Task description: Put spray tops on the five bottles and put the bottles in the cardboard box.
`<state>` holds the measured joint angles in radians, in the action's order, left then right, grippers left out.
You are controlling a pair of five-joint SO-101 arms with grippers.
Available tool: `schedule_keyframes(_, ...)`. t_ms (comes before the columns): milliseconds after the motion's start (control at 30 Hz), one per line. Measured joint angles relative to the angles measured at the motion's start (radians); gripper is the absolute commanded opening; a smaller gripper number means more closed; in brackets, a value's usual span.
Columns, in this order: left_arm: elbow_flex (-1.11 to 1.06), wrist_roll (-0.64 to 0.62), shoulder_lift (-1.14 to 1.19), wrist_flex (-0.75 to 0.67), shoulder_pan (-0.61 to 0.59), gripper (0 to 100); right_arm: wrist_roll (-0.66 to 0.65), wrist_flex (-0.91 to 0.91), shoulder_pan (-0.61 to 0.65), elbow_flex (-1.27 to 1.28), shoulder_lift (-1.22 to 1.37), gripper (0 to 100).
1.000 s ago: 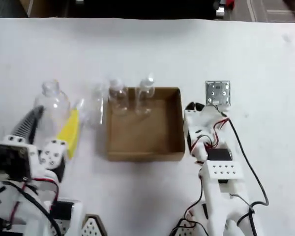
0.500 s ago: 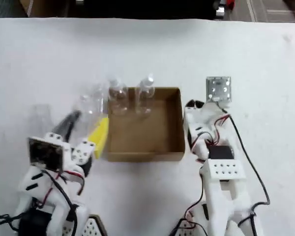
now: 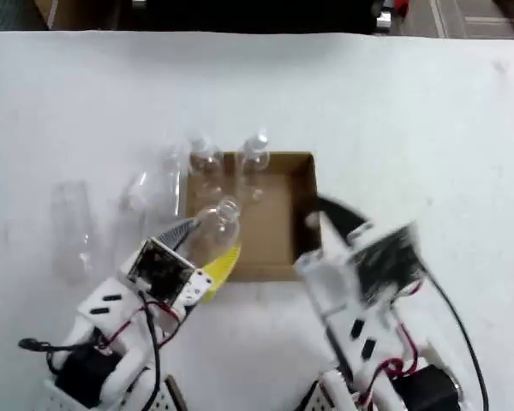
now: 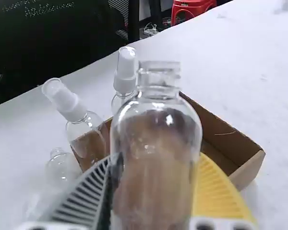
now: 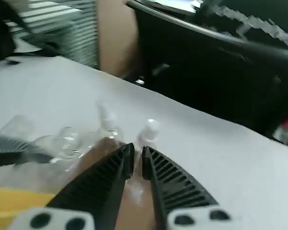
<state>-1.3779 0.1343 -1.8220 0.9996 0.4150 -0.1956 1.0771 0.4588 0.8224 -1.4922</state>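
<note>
My left gripper is shut on a clear bottle with no top, held between its grey and yellow fingers over the front left of the cardboard box. In the left wrist view the bottle stands upright with an open neck. Two bottles with white spray tops stand at the box's far side. Two more clear bottles lie on the table to the left. My right gripper is shut and holds nothing; it hangs by the box's right wall.
The white table stretches bare to the right and behind the box. Both arm bases stand at the front edge, the right arm close beside the box. Dark chairs and furniture lie beyond the far edge.
My left arm has swung right from the table's left side to the box's front left corner, now with a bottle in its gripper. The right arm has pulled back and turned toward the box.
</note>
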Motion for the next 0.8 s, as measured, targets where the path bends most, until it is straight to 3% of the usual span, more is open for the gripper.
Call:
schedule_keyframes(100, -0.015, 0.0, -0.002, -0.009, -0.002, 9, -0.092, 0.068, 0.164, -0.049, 0.044, 1.8)
schedule_keyframes(200, -0.015, 0.002, -0.002, -0.009, -0.002, 9, -0.13, 0.183, 0.238, -0.181, 0.166, 3.3)
schedule_keyframes(400, -0.015, 0.078, -0.002, -0.006, -0.002, 9, -0.176, 0.483, 0.307, -0.6, 0.529, 22.1)
schedule_keyframes(567, -0.015, 0.176, -0.002, 0.023, 0.002, 9, -0.198, 0.615, 0.334, -0.832, 0.839, 20.7)
schedule_keyframes(800, -0.015, 0.19, -0.002, 0.041, 0.002, 9, -0.376, 0.62, 0.336, -0.85, 0.942, 19.8)
